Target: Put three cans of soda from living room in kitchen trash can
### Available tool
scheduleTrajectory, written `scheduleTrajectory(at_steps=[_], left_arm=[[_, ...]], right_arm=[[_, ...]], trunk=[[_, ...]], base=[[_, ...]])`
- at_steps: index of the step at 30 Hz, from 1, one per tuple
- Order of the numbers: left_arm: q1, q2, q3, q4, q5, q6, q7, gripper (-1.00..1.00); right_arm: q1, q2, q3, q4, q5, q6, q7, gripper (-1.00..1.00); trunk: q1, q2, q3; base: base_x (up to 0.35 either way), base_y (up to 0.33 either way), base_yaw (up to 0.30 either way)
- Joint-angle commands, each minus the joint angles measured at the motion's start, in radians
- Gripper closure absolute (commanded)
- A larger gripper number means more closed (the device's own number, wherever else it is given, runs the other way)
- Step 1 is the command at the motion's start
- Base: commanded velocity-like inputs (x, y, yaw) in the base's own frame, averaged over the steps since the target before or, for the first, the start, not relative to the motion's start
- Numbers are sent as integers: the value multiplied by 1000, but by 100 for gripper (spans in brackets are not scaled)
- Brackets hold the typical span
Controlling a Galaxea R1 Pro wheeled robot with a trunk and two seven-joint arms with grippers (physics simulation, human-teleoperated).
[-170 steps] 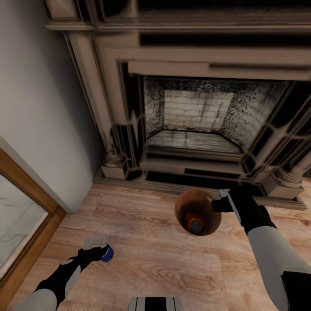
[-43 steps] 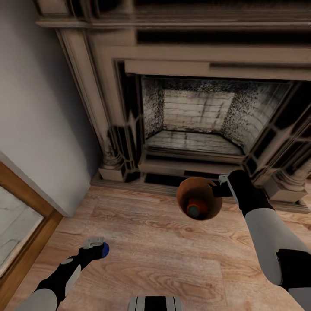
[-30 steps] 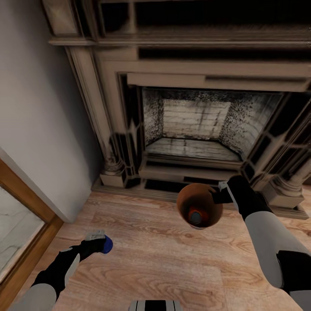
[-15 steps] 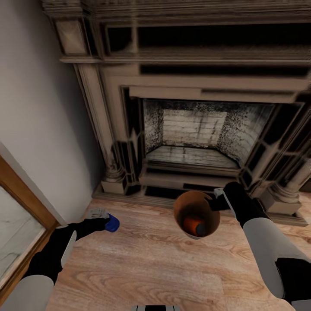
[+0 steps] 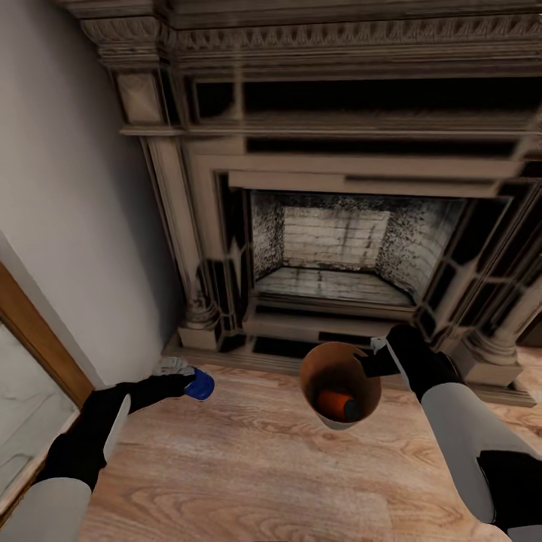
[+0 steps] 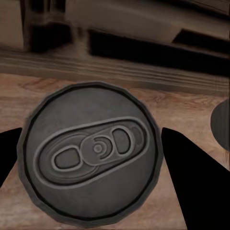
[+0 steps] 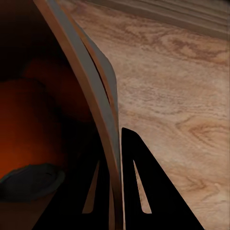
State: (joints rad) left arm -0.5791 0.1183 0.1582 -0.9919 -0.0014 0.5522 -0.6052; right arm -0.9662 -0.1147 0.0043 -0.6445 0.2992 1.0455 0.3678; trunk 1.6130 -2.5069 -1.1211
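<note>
— While the robot faces the ornate fireplace (image 5: 331, 226), what is each arm carrying?

— The left gripper (image 5: 188, 375) has its fingers (image 6: 191, 177) pinching a blue soda can (image 5: 200, 383), held above the light wood floor (image 5: 256, 467) near the fireplace base. From the left wrist, the can's grey lid (image 6: 91, 155) with its oval pull tab faces the camera, a dark finger on either side.

— And the bucket?

— The right gripper (image 5: 374, 355) has its fingers (image 7: 139, 191) clamped on the rim of the trash can (image 5: 310, 370), one inside the wall and one outside, as the right wrist view shows. The bucket is round, tapered, tan-brown inside, and hangs in the air in front of the hearth.

— Anything in it?

— An orange soda can (image 5: 336, 404) lies on its side at the bottom, dark end toward the right. More orange shows behind it in the right wrist view; how many cans I cannot tell.
</note>
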Motion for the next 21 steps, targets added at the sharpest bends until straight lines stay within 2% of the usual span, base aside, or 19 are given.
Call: scheduleTrajectory(at_steps=[1, 12, 19, 21], left_arm=[[2, 0, 0, -15, -5, 7, -4, 100], [14, 1, 0, -246, -6, 142, -60, 100], [21, 1, -1, -288, -7, 183, -130, 100], [21, 1, -12, -292, -7, 188, -150, 100]], right_arm=[[0, 1, -1, 2, -14, 2, 4, 100], [10, 16, 12, 22, -14, 2, 3, 100], [10, 42, 19, 58, -14, 2, 3, 100], [10, 54, 20, 69, -13, 2, 3, 100]], trunk=[[0, 0, 4], [-5, 3, 47], [-8, 5, 74], [-9, 5, 81]], base=[[0, 0, 0], [0, 0, 0], [0, 0, 0], [0, 0, 0]])
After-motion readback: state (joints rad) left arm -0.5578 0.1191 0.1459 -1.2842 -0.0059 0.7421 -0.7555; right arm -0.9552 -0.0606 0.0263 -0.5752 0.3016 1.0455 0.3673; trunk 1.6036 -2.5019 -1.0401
